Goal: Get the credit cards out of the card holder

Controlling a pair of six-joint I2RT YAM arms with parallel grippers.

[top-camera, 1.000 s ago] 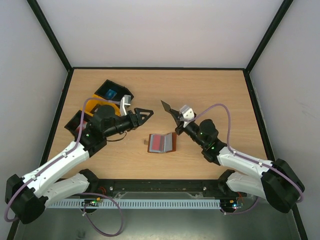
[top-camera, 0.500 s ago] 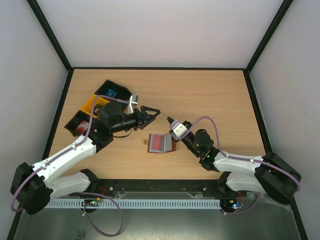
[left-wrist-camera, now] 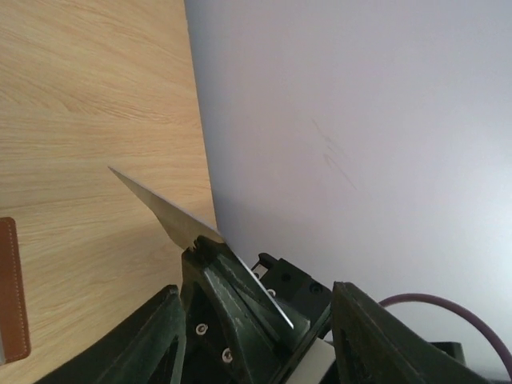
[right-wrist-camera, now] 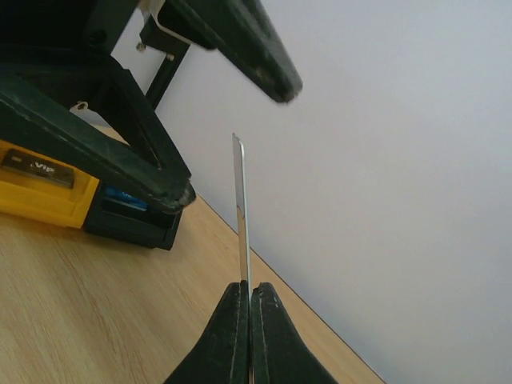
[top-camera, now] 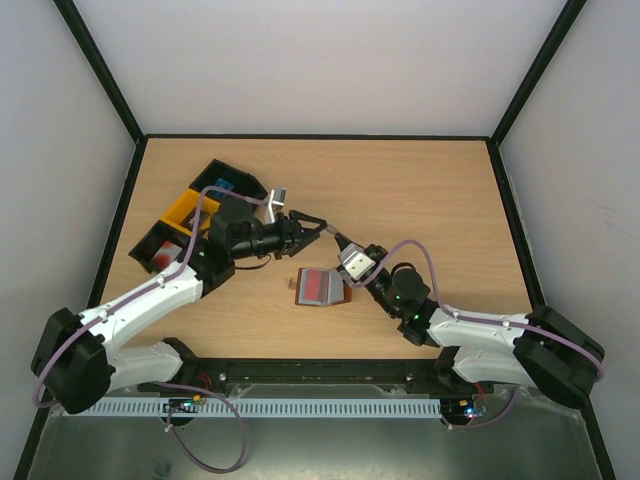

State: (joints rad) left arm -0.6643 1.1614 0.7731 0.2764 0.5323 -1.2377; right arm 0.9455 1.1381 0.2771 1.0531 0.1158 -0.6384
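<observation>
The brown card holder [top-camera: 343, 288] lies open on the table with a red credit card [top-camera: 316, 286] in its pocket. Its brown edge [left-wrist-camera: 10, 296] shows in the left wrist view. My right gripper [top-camera: 344, 249] is shut on a dark grey credit card [top-camera: 333, 238], held above the table just behind the holder. That card stands edge-on [right-wrist-camera: 240, 208] above my shut right gripper [right-wrist-camera: 250, 290]. My left gripper [top-camera: 318, 229] is open, its fingers [right-wrist-camera: 240, 40] standing on either side of the card's free end without touching it. From the left wrist, the card [left-wrist-camera: 172, 214] sticks out between my open left gripper [left-wrist-camera: 258, 292].
A yellow bin [top-camera: 185, 207] and two black bins [top-camera: 228, 181] [top-camera: 152, 251] sit at the table's left, behind the left arm; the yellow bin [right-wrist-camera: 40, 192] shows in the right wrist view. Black frame rails edge the table.
The right gripper carried the grey card a little toward the holder. The left gripper swung right until its fingers bracket the card, and its jaws narrowed a little.
</observation>
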